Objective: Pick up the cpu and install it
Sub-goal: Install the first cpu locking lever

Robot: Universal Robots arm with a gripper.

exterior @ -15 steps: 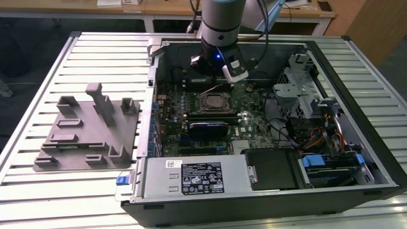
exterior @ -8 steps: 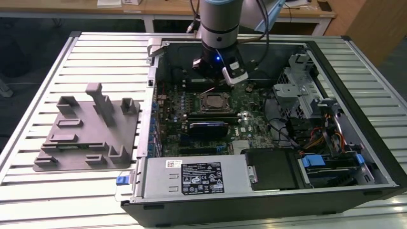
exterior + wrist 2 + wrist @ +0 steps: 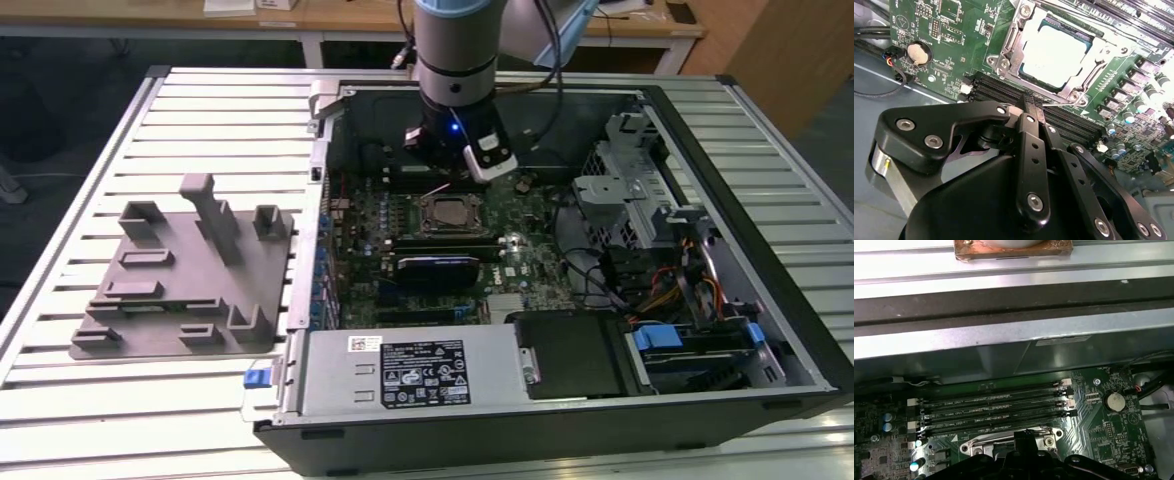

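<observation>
Gripper [image 3: 1032, 105] fingers pressed together, tip beside wire lever [image 3: 1066, 103]; cpu [image 3: 1054, 50] seated in socket [image 3: 1003, 61]; memory slots [image 3: 996, 89] beneath.

one slatted table [image 3: 80, 130], one computer case [image 3: 561, 437], one motherboard [image 3: 521, 245], one grey tray [image 3: 174, 300] and one robot arm [image 3: 458, 50]. on the board, one cpu [image 3: 1056, 52], one metal-framed socket [image 3: 1004, 59], one coin cell [image 3: 918, 52] and four long memory slots [image 3: 994, 400] side by side in the first wrist view.
</observation>
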